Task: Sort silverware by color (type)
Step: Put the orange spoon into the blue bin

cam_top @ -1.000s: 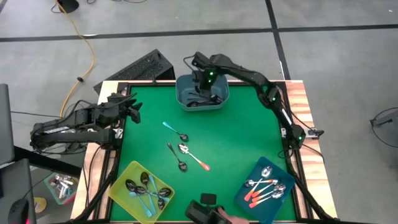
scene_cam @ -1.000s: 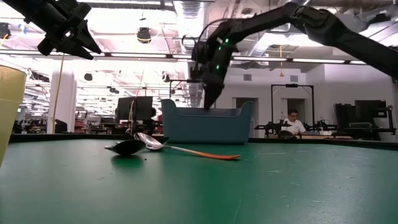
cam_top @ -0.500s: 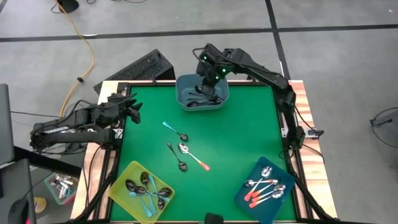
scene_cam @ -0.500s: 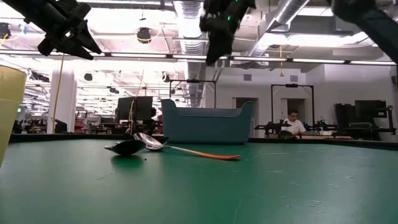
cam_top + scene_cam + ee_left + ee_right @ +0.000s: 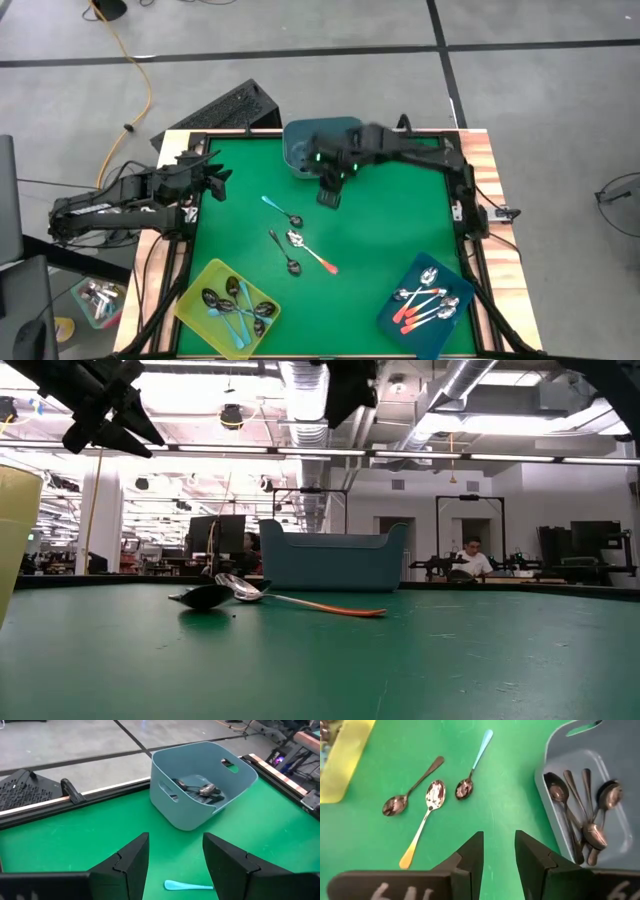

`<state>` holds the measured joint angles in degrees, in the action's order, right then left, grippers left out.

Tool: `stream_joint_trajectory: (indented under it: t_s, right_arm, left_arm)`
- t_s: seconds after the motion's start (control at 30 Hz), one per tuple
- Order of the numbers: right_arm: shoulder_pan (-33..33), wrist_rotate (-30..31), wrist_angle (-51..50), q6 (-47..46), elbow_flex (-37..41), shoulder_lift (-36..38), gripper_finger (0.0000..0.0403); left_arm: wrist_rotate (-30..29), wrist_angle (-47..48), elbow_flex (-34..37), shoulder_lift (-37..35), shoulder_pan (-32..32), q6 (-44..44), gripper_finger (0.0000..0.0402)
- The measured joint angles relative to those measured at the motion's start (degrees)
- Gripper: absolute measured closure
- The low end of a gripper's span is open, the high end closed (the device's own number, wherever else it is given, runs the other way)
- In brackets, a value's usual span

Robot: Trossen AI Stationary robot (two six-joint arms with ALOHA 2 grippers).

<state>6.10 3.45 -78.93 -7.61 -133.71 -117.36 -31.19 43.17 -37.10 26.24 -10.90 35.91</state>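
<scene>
Three spoons lie flat on the green table [image 5: 400,220]: a teal-handled one [image 5: 282,212] [image 5: 476,762], a dark metal one [image 5: 284,252] [image 5: 413,786] and an orange-handled one [image 5: 313,253] [image 5: 423,821]. My right gripper [image 5: 330,190] [image 5: 499,851] hangs open and empty above the mat, between the grey-blue bin [image 5: 305,150] [image 5: 600,775] and these spoons. The bin holds several dark spoons [image 5: 582,815]. My left gripper [image 5: 215,176] [image 5: 175,855] waits open above the table's left edge.
A yellow bin [image 5: 228,305] with teal-handled spoons sits at the near left. A dark blue bin [image 5: 430,305] with orange-handled spoons sits at the near right. A black box [image 5: 225,110] lies beyond the far left corner. The mat between the bins holds three loose spoons.
My right gripper has risen out of the grey-blue bin and swung toward the table's near edge. It now hangs over the mat in front of the bin, nearer the loose spoons. The spoons and bins have not moved.
</scene>
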Motion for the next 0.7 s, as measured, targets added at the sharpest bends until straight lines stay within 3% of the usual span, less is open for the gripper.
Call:
stream_joint_trajectory:
  t_s: [0.13,0.33,0.7]
  right_arm:
    - [-5.8,7.7,0.1,-6.5,0.0,0.0,0.0283]
    - [-12.4,13.4,4.0,-17.3,-0.2,-1.5,0.0283]
    - [-16.9,10.7,7.4,-22.8,0.2,-13.2,0.0283]
  left_arm:
    - [1.3,0.0,0.0,0.0,0.0,-1.5,0.0232]
    - [7.0,0.0,0.0,0.0,0.0,-3.8,0.0232]
    - [10.5,0.4,0.0,0.0,0.0,-5.9,0.0232]
